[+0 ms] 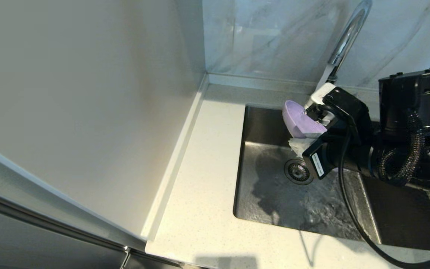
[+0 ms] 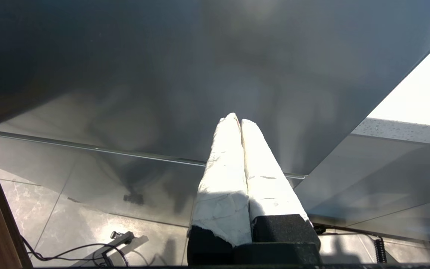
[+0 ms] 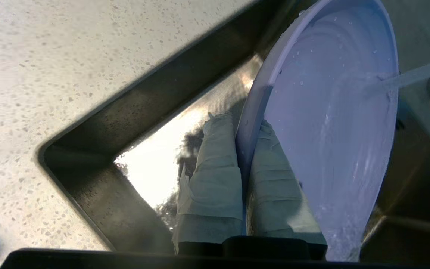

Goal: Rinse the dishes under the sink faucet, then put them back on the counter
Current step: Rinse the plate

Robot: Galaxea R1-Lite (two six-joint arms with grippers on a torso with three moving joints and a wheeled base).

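One plate [image 1: 300,120] in play, lilac. Head view: right tool [image 1: 304,125] is holding it over the back of the sink [image 1: 267,209], just below the faucet [image 1: 343,41]. Plate is standing on edge, tilted, with its hollow face turned toward the arm and its back facing the surface [image 1: 196,179] on the left. Wet basin floor is shining around the drain [image 1: 298,171].

Left wrist view: left tool [image 2: 237,121] is sitting parked down beside the cabinet, taped fingers pressed together, gripping nothing.

Right wrist view: right tool [image 3: 245,129] is pinching the plate [image 3: 330,112] rim, one finger [image 3: 211,179] on each side. A thin water stream [image 3: 413,76] is hitting the plate's inner face, droplets showing on it. Sink corner and speckled surface [image 3: 50,56] are lying beyond.
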